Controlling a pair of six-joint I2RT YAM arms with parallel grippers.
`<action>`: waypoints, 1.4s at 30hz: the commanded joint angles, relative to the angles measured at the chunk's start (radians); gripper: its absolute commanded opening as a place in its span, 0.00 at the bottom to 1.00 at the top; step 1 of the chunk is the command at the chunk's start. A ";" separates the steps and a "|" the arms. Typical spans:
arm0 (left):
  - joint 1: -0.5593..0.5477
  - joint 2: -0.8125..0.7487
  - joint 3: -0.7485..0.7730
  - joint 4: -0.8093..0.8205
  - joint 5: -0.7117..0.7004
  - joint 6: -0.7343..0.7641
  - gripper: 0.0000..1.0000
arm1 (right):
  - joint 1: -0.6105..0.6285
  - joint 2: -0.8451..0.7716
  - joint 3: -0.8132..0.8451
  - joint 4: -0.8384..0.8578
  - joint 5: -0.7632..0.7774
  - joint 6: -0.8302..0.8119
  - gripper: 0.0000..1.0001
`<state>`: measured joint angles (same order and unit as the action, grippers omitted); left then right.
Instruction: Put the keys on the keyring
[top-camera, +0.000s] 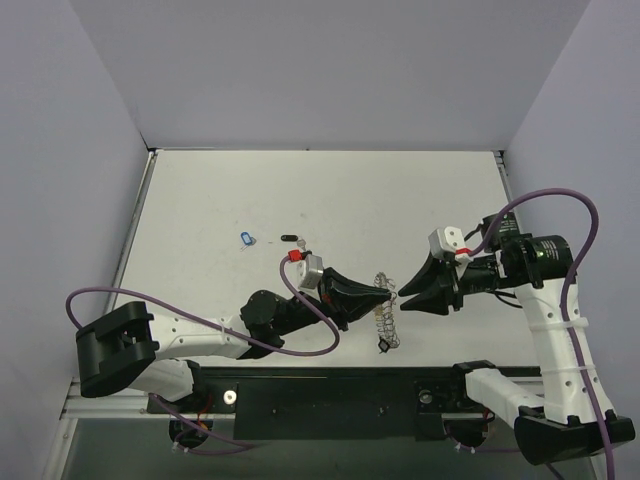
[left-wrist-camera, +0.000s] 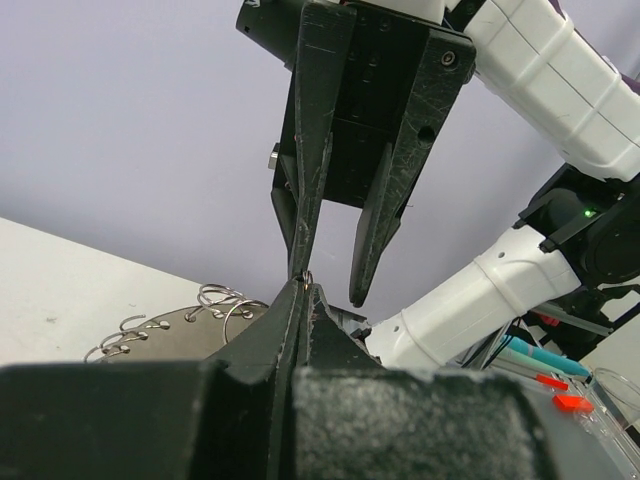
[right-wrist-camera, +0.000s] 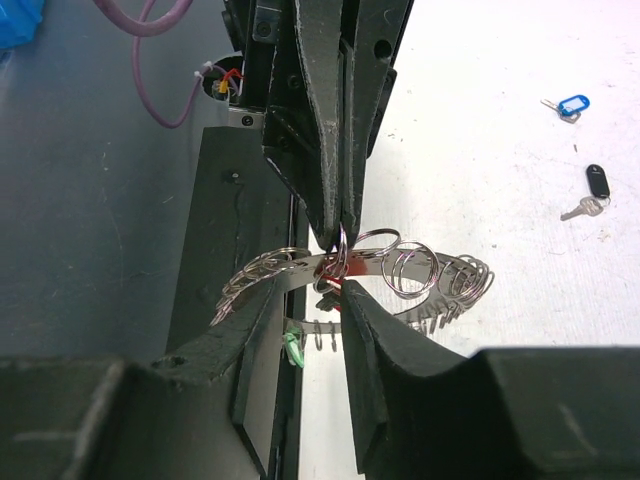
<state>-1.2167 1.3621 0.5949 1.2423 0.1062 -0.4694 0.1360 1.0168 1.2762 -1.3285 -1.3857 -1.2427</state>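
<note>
The keyring (top-camera: 383, 318) is a flat silver ring rimmed with wire loops, held between the two arms near the table's front edge. My left gripper (top-camera: 387, 293) is shut on one of its small wire loops (left-wrist-camera: 305, 279); the ring's plate shows below it (left-wrist-camera: 170, 335). My right gripper (top-camera: 401, 298) is open, its fingers either side of the pinched loop (right-wrist-camera: 340, 250) without closing on it. A red key head (right-wrist-camera: 338, 287) and a green key (right-wrist-camera: 292, 348) hang from the keyring (right-wrist-camera: 410, 262). A blue key (top-camera: 247, 238) and a black key (top-camera: 290, 238) lie loose on the table.
The white table (top-camera: 330, 200) is walled by grey panels on three sides. A black mounting bar (top-camera: 330, 395) runs along the near edge under the keyring. The blue key (right-wrist-camera: 572, 105) and black key (right-wrist-camera: 597, 182) lie far from both grippers.
</note>
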 joint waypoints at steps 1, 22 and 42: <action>-0.006 -0.012 0.019 0.227 0.012 -0.015 0.00 | 0.017 0.014 0.000 -0.035 -0.053 -0.017 0.26; -0.007 0.011 0.043 0.233 0.026 -0.020 0.00 | 0.051 0.046 -0.009 -0.014 -0.055 0.011 0.19; -0.007 -0.005 0.043 0.213 0.026 -0.012 0.00 | 0.053 0.034 -0.044 0.060 -0.053 0.100 0.00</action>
<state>-1.2186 1.3758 0.5953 1.2465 0.1299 -0.4774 0.1787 1.0580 1.2358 -1.2819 -1.3884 -1.1664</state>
